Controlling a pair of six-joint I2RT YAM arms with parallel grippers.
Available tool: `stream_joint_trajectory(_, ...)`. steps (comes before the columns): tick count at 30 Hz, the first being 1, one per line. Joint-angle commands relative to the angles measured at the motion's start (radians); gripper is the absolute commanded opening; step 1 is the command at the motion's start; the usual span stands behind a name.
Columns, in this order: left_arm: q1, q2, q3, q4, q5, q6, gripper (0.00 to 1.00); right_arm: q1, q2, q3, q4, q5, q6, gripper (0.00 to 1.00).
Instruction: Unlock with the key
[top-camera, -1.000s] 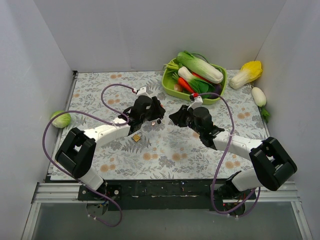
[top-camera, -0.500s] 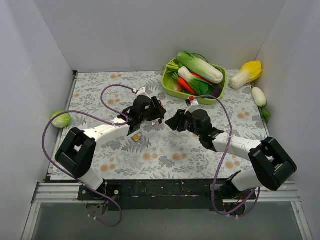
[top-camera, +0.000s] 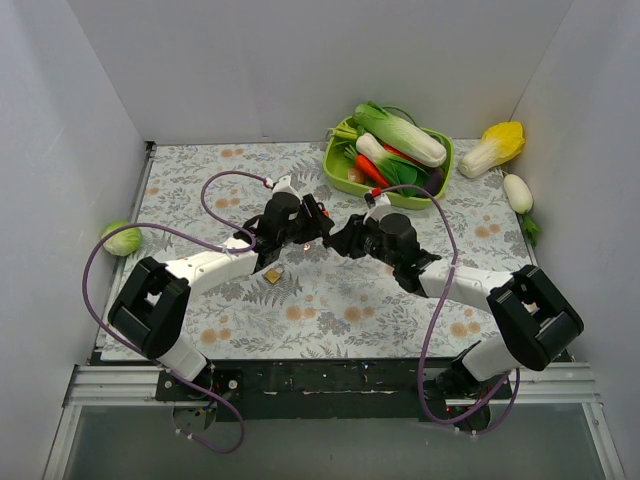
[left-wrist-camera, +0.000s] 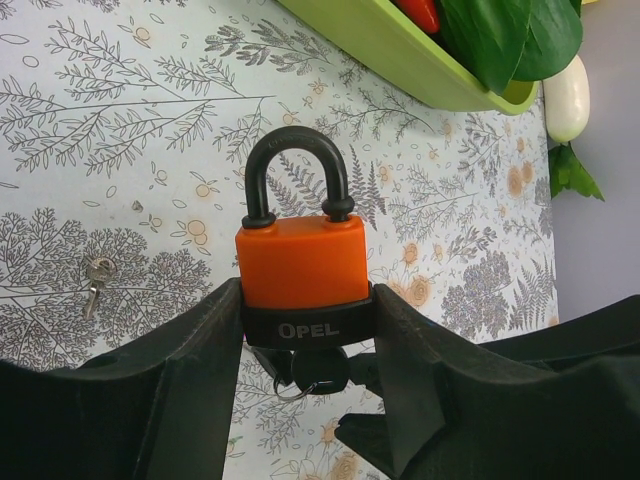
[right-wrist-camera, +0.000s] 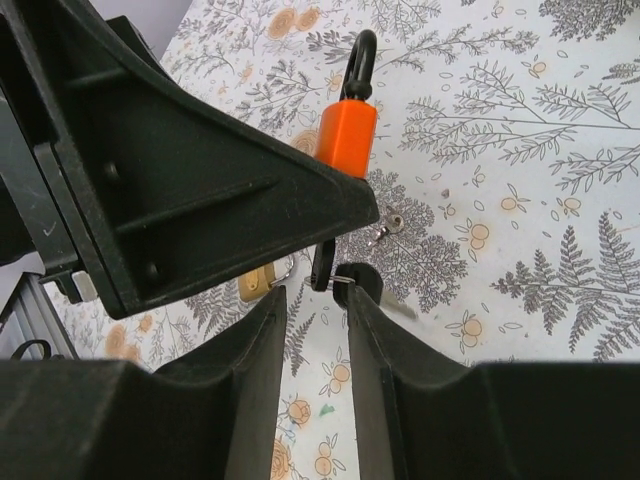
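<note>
Item 1, nearest me: small brass padlock (top-camera: 272, 275), lying on the floral-print mat (top-camera: 330, 310).

Item 2: left gripper (left-wrist-camera: 307, 300), clamped on the orange padlock (left-wrist-camera: 300, 260). Smooth plastic casing, black base band, hooped black shackle (left-wrist-camera: 297, 138) seated.

Item 3: the key (left-wrist-camera: 318, 372), black plastic head, at the keyway under that padlock.

Item 4: right gripper (right-wrist-camera: 317, 295), fingers narrowly apart at the head. I cannot tell whether they pinch it.

Handling, my judgement: seat the pads squarely on the head's flat faces and twist about the blade axis while the left braces.

Item 5: plain silvery key (left-wrist-camera: 95, 280), loose on the mat.

Item 6, farthest: glossy green tray (top-camera: 332, 170) of vegetables.
</note>
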Motion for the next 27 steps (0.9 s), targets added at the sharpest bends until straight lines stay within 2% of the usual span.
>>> stream_joint_trajectory(1,0.003,-0.071,0.003,0.057,0.009,-0.001,0.0,0.005,0.013,0.065,0.061,0.003,-0.021,0.37)
stream_joint_trajectory(7,0.003,-0.079,0.005,0.058,0.007,0.001,0.0,0.004,0.039,0.086,0.048,0.011,-0.021,0.33)
stream_joint_trajectory(20,0.004,-0.083,0.003,0.061,0.007,0.002,0.0,0.004,0.059,0.085,0.056,0.007,-0.018,0.31)
stream_joint_trajectory(27,0.004,-0.082,0.0,0.063,0.009,0.004,0.0,0.004,0.064,0.094,0.067,0.022,-0.024,0.24)
